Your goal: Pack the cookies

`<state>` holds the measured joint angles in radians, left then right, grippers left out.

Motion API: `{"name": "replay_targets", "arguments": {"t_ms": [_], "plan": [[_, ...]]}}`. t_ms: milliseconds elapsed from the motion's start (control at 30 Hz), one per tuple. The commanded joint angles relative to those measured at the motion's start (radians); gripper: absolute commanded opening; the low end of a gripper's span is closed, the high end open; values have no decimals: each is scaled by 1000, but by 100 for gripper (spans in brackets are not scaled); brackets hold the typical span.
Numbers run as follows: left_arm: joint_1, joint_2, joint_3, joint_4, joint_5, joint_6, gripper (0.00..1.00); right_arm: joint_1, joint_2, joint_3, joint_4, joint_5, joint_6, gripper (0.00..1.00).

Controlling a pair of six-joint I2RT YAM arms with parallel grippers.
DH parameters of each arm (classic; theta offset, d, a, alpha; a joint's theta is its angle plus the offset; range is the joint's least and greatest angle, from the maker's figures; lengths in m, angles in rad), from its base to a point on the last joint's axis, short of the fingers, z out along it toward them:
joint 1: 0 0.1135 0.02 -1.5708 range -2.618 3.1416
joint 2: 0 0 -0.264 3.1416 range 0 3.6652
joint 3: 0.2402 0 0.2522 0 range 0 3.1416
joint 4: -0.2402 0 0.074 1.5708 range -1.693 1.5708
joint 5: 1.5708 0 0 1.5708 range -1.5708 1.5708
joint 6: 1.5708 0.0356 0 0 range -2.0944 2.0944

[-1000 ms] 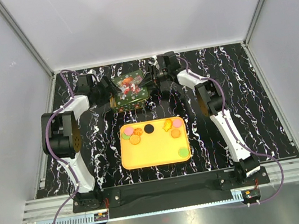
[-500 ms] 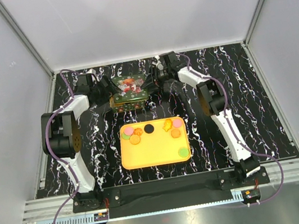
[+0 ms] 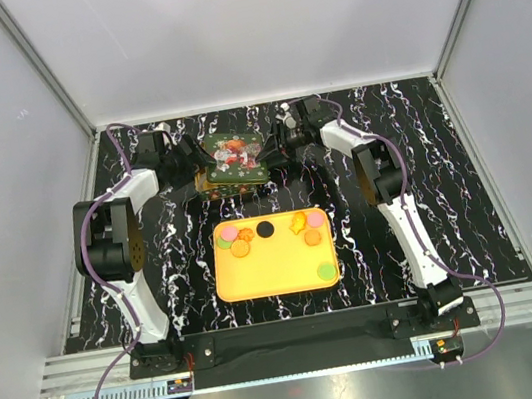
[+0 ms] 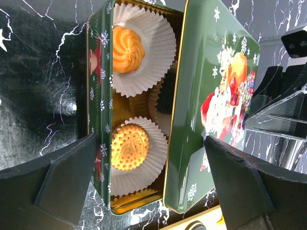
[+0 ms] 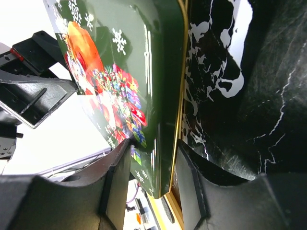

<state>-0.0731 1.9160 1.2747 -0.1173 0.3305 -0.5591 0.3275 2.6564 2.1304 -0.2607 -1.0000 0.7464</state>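
Observation:
Several cookies lie on the yellow tray (image 3: pixel 272 269): pink and green discs (image 3: pixel 223 235), orange discs (image 3: pixel 240 248), a black disc (image 3: pixel 265 228), a yellow star (image 3: pixel 298 223) and a green disc (image 3: pixel 326 271). Behind it stands a green Christmas tin (image 3: pixel 228 180). In the left wrist view the tin (image 4: pixel 100 120) is partly uncovered, with an orange swirl (image 4: pixel 128 49) and a round biscuit (image 4: pixel 129 147) in white paper cups. My left gripper (image 4: pixel 151 177) straddles the tin's near end, fingers against its sides. My right gripper (image 5: pixel 151 187) is part open at the rim of the Santa lid (image 5: pixel 134 57), tilted over the tin's far side.
The black marbled table (image 3: pixel 447 191) runs to a metal frame rail at the back and sides. Both arms reach to the back middle, with the left wrist (image 3: pixel 173 153) and right wrist (image 3: pixel 304 118) on either side of the tin. The tray sits between the arm bases and the tin.
The right gripper has shifted the lid, which now lies flatter and slightly further right. The right wrist has moved slightly right. The left arm and the tray cookies have not moved.

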Motion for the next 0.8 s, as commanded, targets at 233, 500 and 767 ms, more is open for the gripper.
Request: {"name": "replay_targets", "arguments": {"t_ms": [233, 500, 767], "plan": [[-4, 11, 44, 27, 21, 10, 99, 39, 10, 140, -172, 156, -113, 48], [-11, 18, 71, 2, 24, 25, 99, 74, 59, 266, -281, 195, -150, 48], [-17, 26, 81, 4, 31, 27, 99, 91, 62, 316, -322, 227, -171, 48]]}}
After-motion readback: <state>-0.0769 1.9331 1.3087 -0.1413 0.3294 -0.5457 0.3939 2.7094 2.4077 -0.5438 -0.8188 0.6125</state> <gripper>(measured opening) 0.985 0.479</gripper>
